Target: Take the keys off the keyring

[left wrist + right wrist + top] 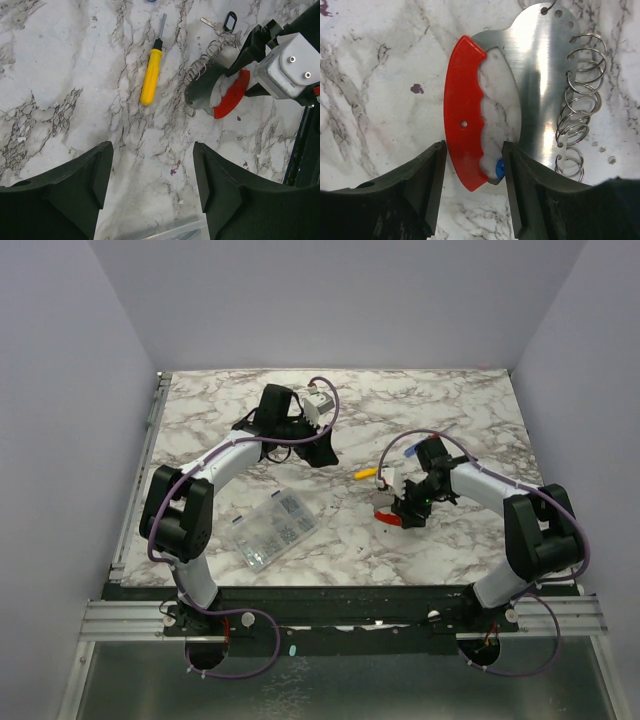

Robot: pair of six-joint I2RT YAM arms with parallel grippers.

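Observation:
The keyring [462,115] is a red curved handle joined to a grey metal plate [540,75] that carries several wire rings [580,100]. My right gripper [472,165] is part open across the lower end of the red handle, one finger on each side. A small blue piece [499,168] shows against the right finger. In the left wrist view the keyring [232,95] lies flat on the marble, and a key with a black tag [230,21] lies by its rings. My left gripper [152,170] hangs open over bare marble, well away from the keyring [388,517].
A yellow-handled screwdriver [151,75] lies left of the keyring, and from above the screwdriver [366,473] sits between the two arms. A clear compartment box [272,530] rests near the left arm's base. Purple walls surround the marble table [220,410].

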